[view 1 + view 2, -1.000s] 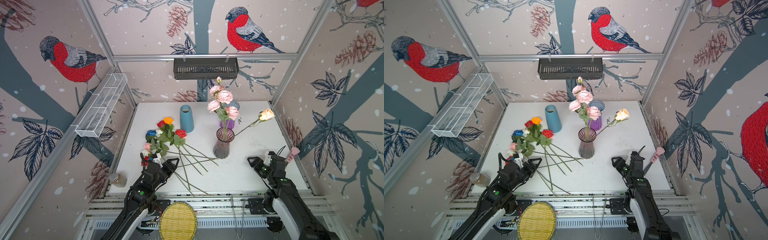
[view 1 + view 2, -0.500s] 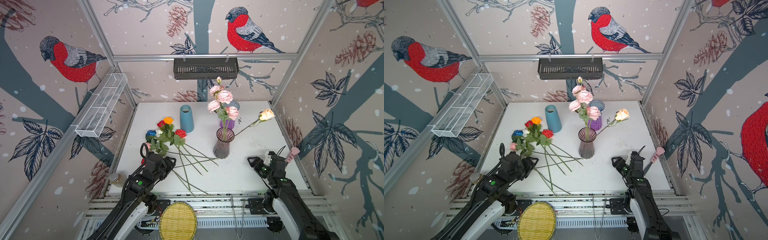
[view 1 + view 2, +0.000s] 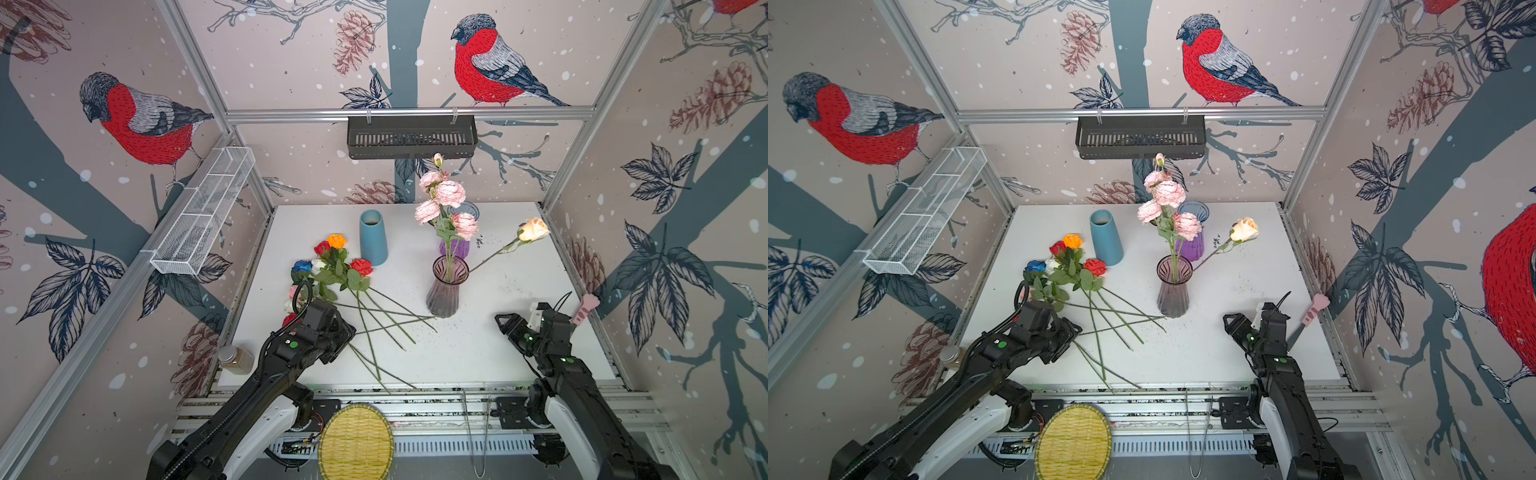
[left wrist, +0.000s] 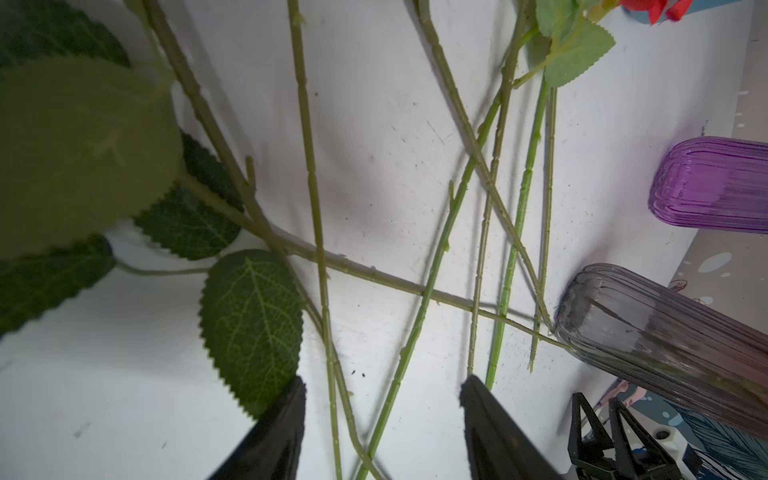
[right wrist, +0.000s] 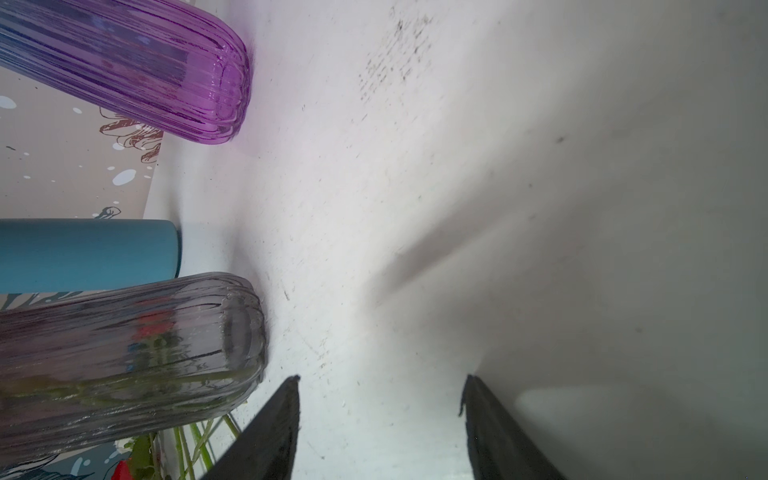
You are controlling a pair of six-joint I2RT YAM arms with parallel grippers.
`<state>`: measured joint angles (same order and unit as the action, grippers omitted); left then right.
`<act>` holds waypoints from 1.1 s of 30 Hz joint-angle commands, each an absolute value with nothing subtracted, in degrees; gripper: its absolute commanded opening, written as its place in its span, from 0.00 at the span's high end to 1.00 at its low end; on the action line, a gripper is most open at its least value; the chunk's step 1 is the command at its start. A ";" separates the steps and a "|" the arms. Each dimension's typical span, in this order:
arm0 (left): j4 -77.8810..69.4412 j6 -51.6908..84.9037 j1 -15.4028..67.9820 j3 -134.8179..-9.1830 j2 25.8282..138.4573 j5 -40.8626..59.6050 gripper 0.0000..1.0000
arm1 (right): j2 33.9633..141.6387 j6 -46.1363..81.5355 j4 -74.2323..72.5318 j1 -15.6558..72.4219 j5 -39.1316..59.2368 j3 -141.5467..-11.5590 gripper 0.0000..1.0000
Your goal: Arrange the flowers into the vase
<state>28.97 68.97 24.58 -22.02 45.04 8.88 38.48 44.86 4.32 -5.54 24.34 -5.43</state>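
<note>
Now: left gripper (image 4: 382, 384) apart, astride crossed stems (image 4: 318, 232); single one out before closing. Right gripper (image 5: 380, 380) apart, idle near vase (image 5: 124, 353).

no readable text, labels or numbers

Bright, even overhead light fills both top views; the white surface (image 3: 478, 353) shows only short, soft shadows. Straight frame bars (image 3: 409, 113) bow near picture edges. In the left wrist view flower stems (image 4: 317, 232) are sharp, a close leaf (image 4: 79, 158) blurred and dim.
</note>
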 commanded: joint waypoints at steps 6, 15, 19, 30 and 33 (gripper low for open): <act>16.92 67.18 24.57 -19.41 55.32 11.54 0.41 | 38.54 44.91 4.29 -5.47 24.11 -5.35 0.37; 1.51 59.83 20.97 -19.29 61.11 9.97 0.41 | 39.63 44.65 3.70 -5.52 24.17 -5.54 0.37; -7.76 55.78 17.08 -19.88 65.35 13.75 0.41 | 39.82 44.65 4.04 -5.46 23.83 -5.74 0.37; -15.75 46.66 16.87 -25.49 73.49 25.29 0.41 | 35.28 45.36 13.23 3.98 17.68 -11.76 0.37; -15.67 44.42 16.84 -22.50 68.60 28.38 0.41 | 33.12 46.93 16.64 12.27 12.37 -15.48 0.36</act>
<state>-13.32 47.83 16.99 -23.94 71.09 23.03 34.24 45.21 12.58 8.05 18.68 -12.99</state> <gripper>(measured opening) 0.590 0.637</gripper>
